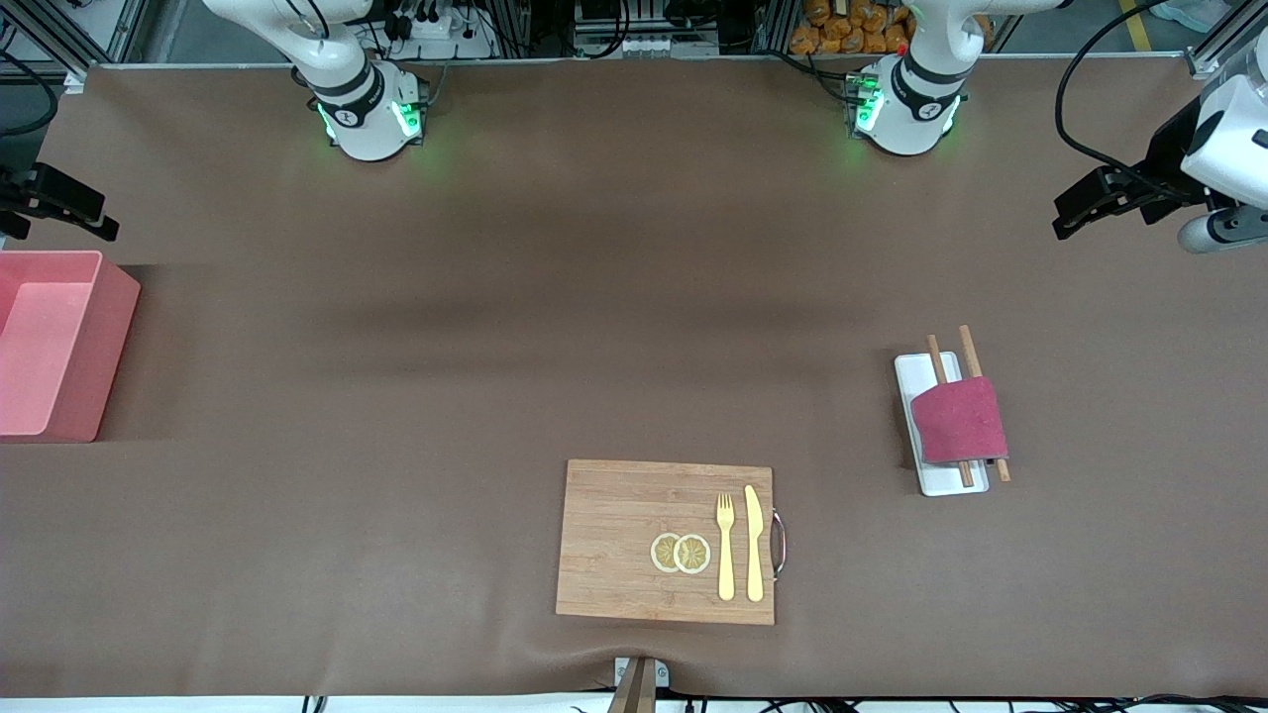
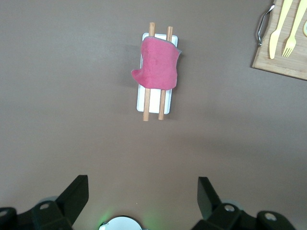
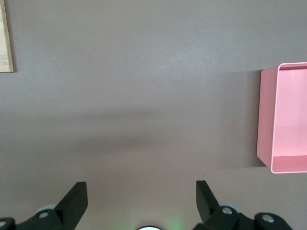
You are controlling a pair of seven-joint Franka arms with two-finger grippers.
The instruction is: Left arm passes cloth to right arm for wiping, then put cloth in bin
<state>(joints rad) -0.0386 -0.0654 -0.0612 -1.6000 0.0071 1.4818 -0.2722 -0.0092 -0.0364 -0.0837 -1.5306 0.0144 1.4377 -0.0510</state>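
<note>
The cloth [image 1: 959, 423] lies draped over two wooden sticks [image 1: 966, 356] on a white tray [image 1: 916, 371], at the left arm's end of the surface. The left gripper [image 2: 141, 201] hangs high over bare surface with fingers spread and empty; the right gripper [image 3: 141, 201] waits likewise spread beside the bin [image 1: 59, 342]. A pinch taken too deep would likely catch a stick with the fabric, dragging it or tipping the tray.
</note>
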